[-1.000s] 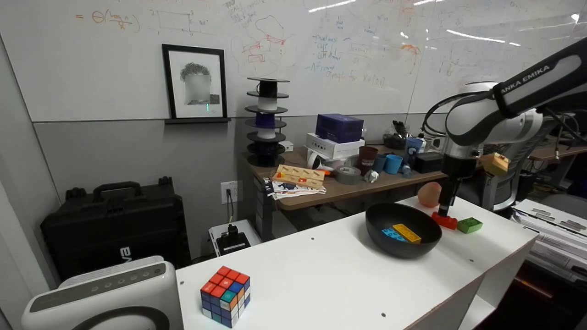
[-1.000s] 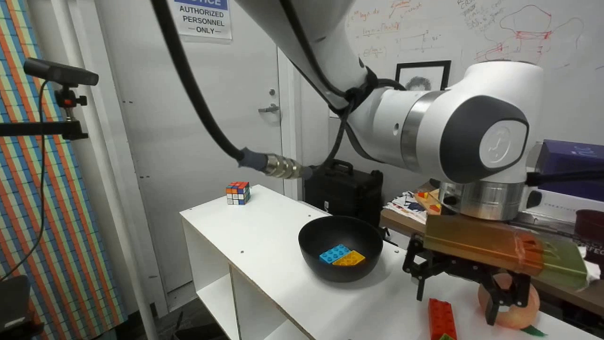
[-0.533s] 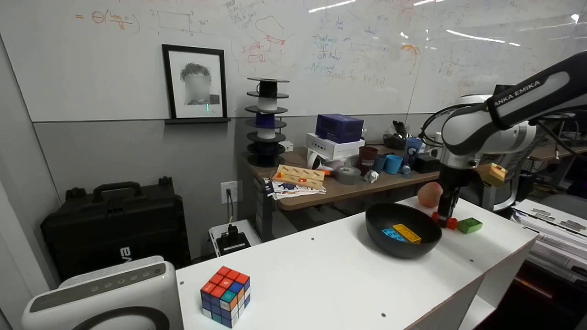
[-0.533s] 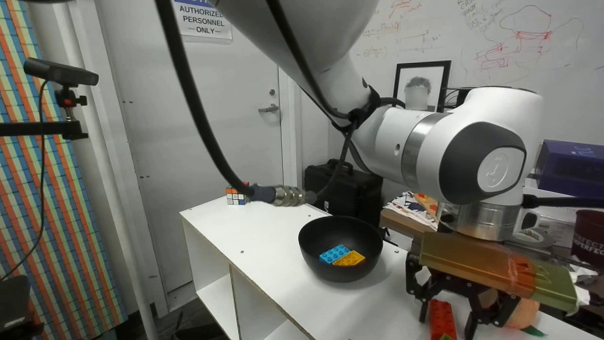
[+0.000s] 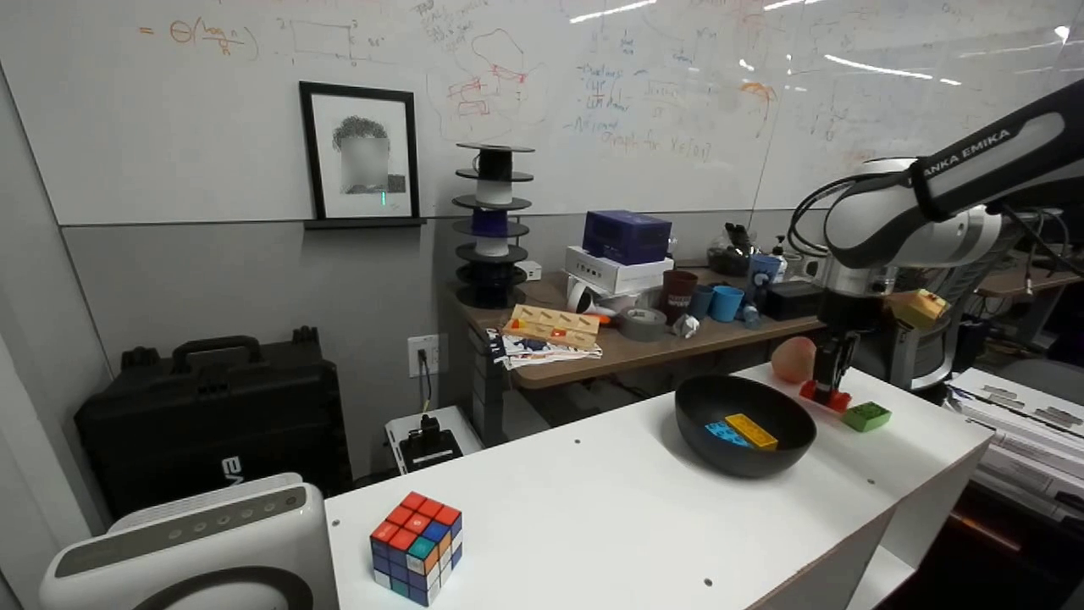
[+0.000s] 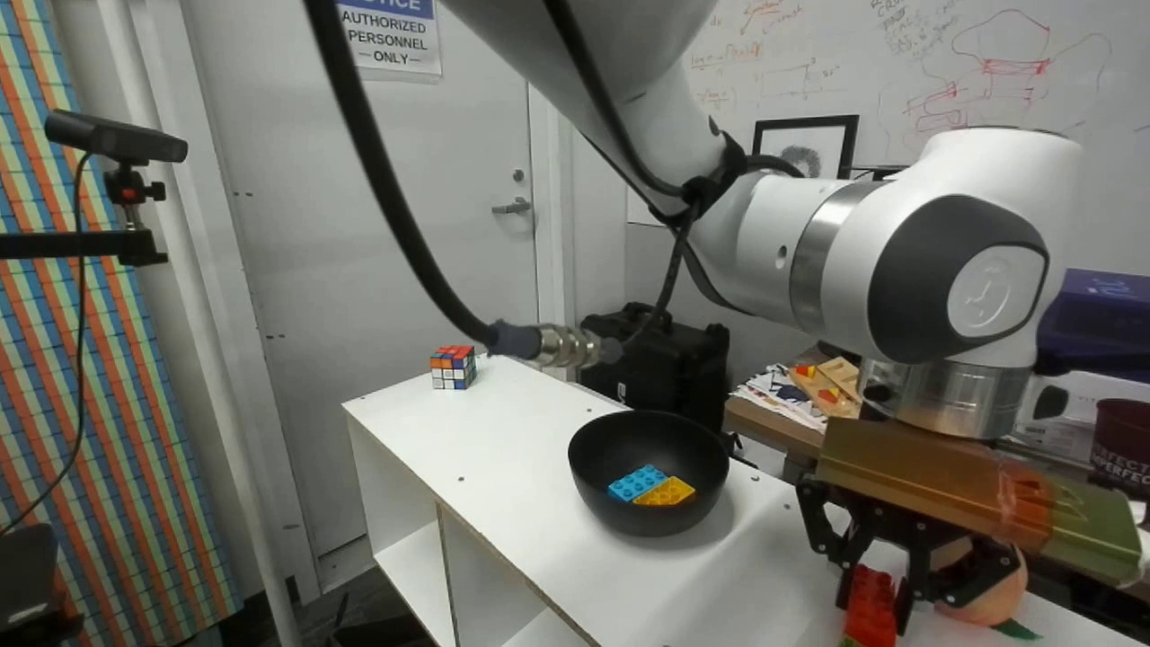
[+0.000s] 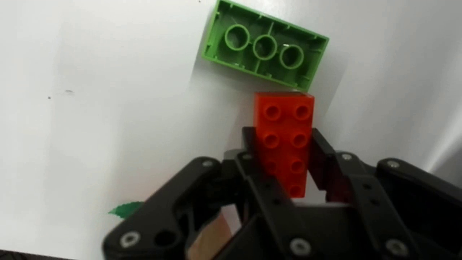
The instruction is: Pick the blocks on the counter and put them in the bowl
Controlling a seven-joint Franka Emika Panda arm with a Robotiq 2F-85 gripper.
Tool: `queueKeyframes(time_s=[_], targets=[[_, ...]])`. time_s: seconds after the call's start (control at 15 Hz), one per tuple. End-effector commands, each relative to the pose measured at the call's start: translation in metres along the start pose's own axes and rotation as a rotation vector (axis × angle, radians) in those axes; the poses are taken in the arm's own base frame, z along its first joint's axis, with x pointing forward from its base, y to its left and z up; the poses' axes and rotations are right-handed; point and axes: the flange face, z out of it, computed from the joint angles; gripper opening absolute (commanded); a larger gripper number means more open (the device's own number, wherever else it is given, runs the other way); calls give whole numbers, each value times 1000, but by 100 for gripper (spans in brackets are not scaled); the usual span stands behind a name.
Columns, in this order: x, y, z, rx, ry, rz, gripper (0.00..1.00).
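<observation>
My gripper (image 7: 281, 135) is shut on the red block (image 7: 284, 117), one finger along each long side. In an exterior view that red block (image 5: 826, 396) seems raised slightly off the white counter (image 5: 584, 508). The green block (image 7: 265, 47) lies hollow side up on the counter, close to the red block's far end in the wrist view. Inside the black bowl (image 6: 647, 519) rest the blue block (image 6: 640, 483) and the yellow block (image 6: 667, 492), side by side. The bowl stands beside the gripper, on the counter.
An orange ball (image 5: 793, 359) with a green leaf (image 7: 125, 209) sits right by the gripper. At the counter's far end from the arm stands a puzzle cube (image 5: 417, 549). A cluttered desk (image 5: 542, 373) runs along behind the counter.
The gripper dipped down around the red block, its fingers came together on it, and it has since risen a little. The red block has shifted and lifted with it.
</observation>
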Motion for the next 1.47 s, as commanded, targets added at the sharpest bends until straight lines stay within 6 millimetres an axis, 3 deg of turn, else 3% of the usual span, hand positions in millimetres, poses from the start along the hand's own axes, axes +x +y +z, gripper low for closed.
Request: queueKeyframes(time_s=[0.0,0.2,0.33,0.53,0.87,1.2,1.27,1.4], targets=[[5,-5,-46,0,91,54,11],[20,-34,-74,9,139,60,11],[30,-63,-80,45,129,44,11],[38,-101,-68,87,92,16,11],[40,-149,-40,129,42,-43,11],[45,-189,-63,127,82,-107,12],[45,-197,-70,127,91,-134,61],[44,-210,-85,130,117,-160,68]])
